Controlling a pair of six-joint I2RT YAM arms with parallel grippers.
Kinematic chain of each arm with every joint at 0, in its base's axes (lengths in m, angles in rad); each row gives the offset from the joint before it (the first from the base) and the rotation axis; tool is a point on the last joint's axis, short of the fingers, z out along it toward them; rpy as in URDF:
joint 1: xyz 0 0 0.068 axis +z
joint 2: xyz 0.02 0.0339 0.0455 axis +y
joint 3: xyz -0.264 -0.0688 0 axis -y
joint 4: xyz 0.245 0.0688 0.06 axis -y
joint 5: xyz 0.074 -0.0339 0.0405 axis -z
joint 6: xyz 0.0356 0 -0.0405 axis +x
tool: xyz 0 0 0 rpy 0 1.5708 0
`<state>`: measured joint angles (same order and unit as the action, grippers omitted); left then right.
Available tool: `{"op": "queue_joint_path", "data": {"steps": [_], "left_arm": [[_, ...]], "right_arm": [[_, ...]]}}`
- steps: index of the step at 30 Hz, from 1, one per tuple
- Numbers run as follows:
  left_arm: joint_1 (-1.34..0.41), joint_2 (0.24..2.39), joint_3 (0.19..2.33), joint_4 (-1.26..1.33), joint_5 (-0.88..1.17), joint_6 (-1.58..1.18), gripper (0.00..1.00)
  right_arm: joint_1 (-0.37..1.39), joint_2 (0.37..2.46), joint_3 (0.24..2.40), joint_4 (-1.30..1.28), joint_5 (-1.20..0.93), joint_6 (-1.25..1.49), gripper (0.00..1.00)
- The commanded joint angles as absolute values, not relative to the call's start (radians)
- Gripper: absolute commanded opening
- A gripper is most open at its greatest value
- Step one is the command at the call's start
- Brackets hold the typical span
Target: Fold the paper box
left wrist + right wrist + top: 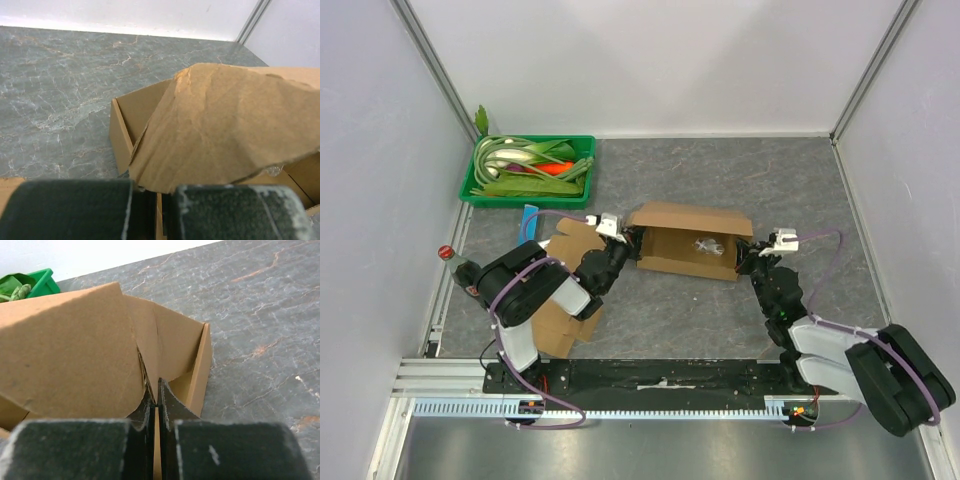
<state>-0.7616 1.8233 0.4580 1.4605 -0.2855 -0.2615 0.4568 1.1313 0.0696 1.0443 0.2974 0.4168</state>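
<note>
The brown paper box (672, 264) lies open in the middle of the mat, with its lid flap (688, 216) raised at the back and a small clear bag (708, 246) inside. My left gripper (632, 240) is at the box's left end, shut on a thin cardboard edge (160, 212). A creased flap (230, 125) leans over the box there. At the right end my right gripper (748, 258) is shut at the edge of the lid flap. The large flap (65, 355) stands to its left.
A green tray (525, 200) of vegetables sits at the back left, also showing as the green tray (44, 281) in the right wrist view. Flat cardboard sheets (555, 325) lie under the left arm. A red-capped bottle (447, 254) stands by the left wall.
</note>
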Motion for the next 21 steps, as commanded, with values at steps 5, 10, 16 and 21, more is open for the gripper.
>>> {"op": "queue_joint_path", "data": {"steps": [5, 10, 16, 21], "left_arm": [[-0.792, 1.879, 0.41, 1.621, -0.212, -0.341, 0.02], [-0.799, 1.884, 0.411, 1.632, -0.216, -0.319, 0.02], [-0.811, 1.881, 0.414, 1.631, -0.227, -0.287, 0.02], [-0.816, 1.908, 0.419, 1.631, -0.241, -0.287, 0.02]], "right_arm": [[0.491, 0.867, 0.184, 0.369, 0.317, 0.554, 0.36], [0.492, 0.703, 0.299, -0.127, 0.299, 0.63, 0.87], [0.491, 0.535, 0.425, -0.532, 0.091, 0.818, 0.98], [0.491, 0.431, 0.469, -0.592, -0.173, 0.946, 0.98]]}}
